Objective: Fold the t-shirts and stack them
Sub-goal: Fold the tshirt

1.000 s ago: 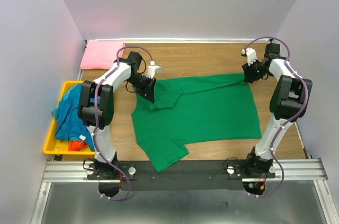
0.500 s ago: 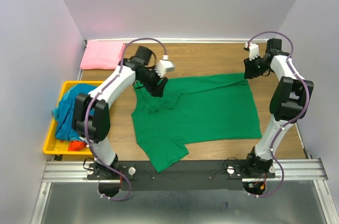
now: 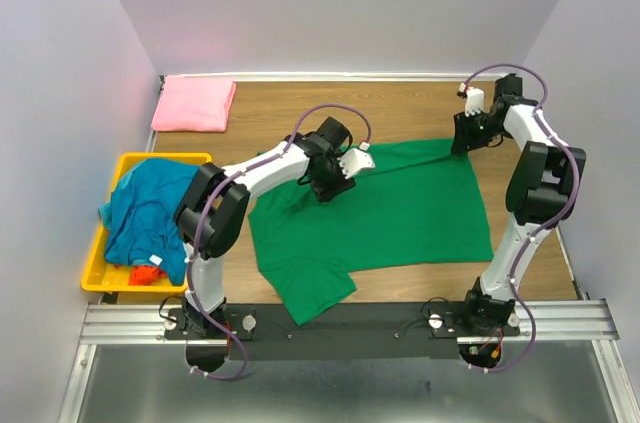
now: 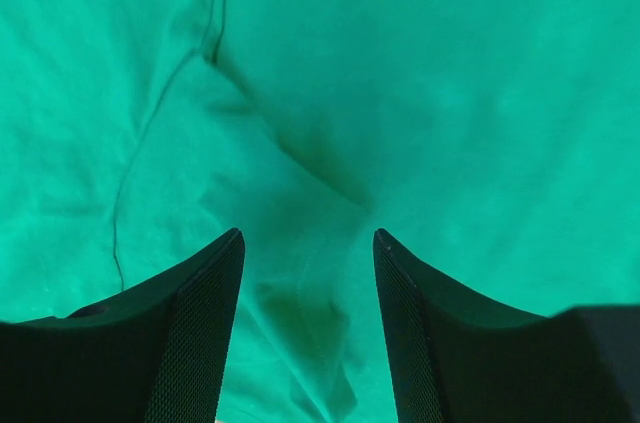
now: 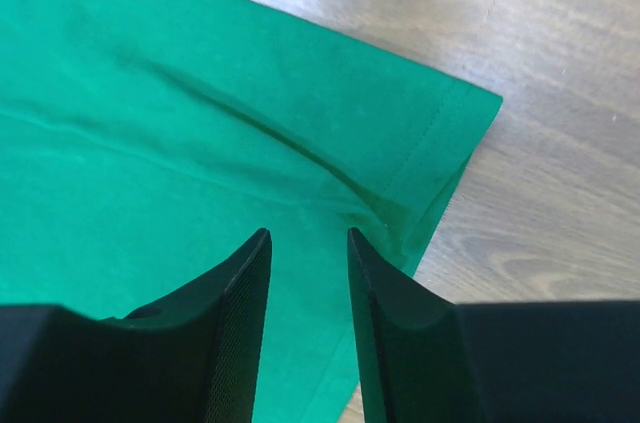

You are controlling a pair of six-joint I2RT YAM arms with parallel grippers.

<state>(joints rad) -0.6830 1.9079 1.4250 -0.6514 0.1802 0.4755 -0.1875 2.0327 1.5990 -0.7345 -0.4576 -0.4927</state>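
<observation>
White-and-black arms, purple cables

Wooden desk closed in by walls on its left, far and right sides. A green t-shirt covers the middle and right. The left arm stretches over it from the near left corner, and the right arm stands along the right edge (tip at the shirt's far right corner). A pink t-shirt fills the far left corner. A yellow bin heaped with a teal-blue t-shirt takes the left edge. Bare wood lies open along the far edge.

High fixed view down over table, wrist views close above green t-shirt, shared by all
</observation>
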